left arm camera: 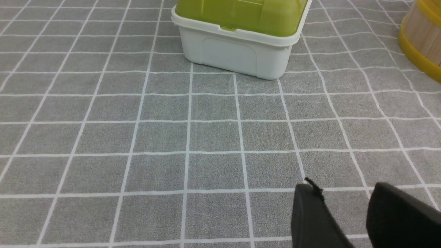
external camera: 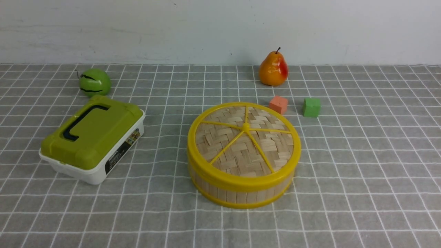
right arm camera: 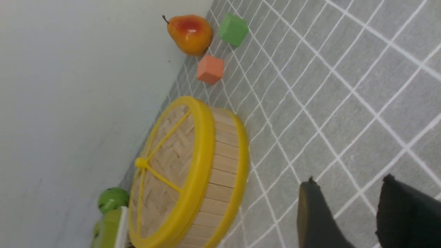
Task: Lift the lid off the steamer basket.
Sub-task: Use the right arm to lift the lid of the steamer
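- Right claw [right arm camera: 348, 179] stood with a moderate gap between its dark fingers, nothing between them but a view of the gridded cloth.
- Left claw [left arm camera: 344, 186] likewise had its fingers apart and held nothing; neither claw showed in the front view.
- Beyond the right claw, without contact, sat the steamer basket [right arm camera: 224, 160], its slatted side turned toward that wrist's camera.
- On top of the basket lay the lid [external camera: 224, 151], level and seated all round as far as could be seen, its centre knob [external camera: 246, 127] bare and untouched.
- Basket and lid together stood near the middle of the tabletop [external camera: 361, 206].
- Behind them, a little to the right, were a salmon-coloured block [external camera: 278, 104] and a green block [external camera: 311, 107], with a pear [external camera: 273, 69] farther back by the wall.
- Well apart on the left rested the white box with its green cover [external camera: 93, 137], and a green round fruit [external camera: 95, 82] just behind it.
- Of the task itself, nothing was done: the lid was on and no grip had been made.
- Left to do, by my judgement, were reaching over, pinching the knob, raising the lid straight enough not to drag the basket, and setting it down elsewhere.
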{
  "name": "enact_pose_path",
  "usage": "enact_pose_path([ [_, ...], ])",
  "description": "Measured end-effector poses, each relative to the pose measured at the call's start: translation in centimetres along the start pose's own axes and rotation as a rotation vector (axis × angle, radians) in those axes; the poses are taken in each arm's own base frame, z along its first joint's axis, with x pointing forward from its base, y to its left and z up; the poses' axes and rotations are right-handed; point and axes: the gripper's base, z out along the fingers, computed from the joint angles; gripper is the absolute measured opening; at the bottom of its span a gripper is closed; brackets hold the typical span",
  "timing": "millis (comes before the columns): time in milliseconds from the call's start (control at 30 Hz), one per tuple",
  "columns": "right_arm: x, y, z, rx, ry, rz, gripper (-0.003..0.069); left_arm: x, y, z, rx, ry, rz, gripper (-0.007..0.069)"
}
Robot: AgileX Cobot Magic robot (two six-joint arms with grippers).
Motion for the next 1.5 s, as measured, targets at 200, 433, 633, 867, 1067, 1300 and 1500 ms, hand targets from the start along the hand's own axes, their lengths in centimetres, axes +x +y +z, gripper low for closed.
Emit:
enact_pose_path([
  [200,-1.2,2.8,-1.2,-0.045,-0.019,-0.333,0.0222,0.0,0.0,0.0,0.0,0.0,0.0,0.0239],
  [433,-6.0,11.8,-1.1,0.028,0.133,-0.79,-0.0002,0.0,0.0,0.0,0.0,0.0,0.0,0.0239],
  [633,-10.2,18.9,3.8,0.056,0.465,-1.018,-0.0022,0.0,0.0,0.0,0.0,0.0,0.0,0.0239],
  [867,-12.3,23.0,11.1,0.011,0.747,-1.069,-0.0007,0.0,0.0,0.0,0.0,0.0,0.0,0.0239],
  [1067,-9.8,25.9,18.7,0.041,0.916,-1.188,0.0,0.0,0.0,0.0,0.0,0.0,0.0,0.0239],
  [1300,-3.3,28.8,26.0,-0.012,0.996,-1.316,0.0015,0.0,0.0,0.0,0.0,0.0,0.0,0.0239],
  [1500,2.4,29.2,31.5,-0.008,1.023,-1.313,0.0079,0.0,0.0,0.0,0.0,0.0,0.0,0.0239],
])
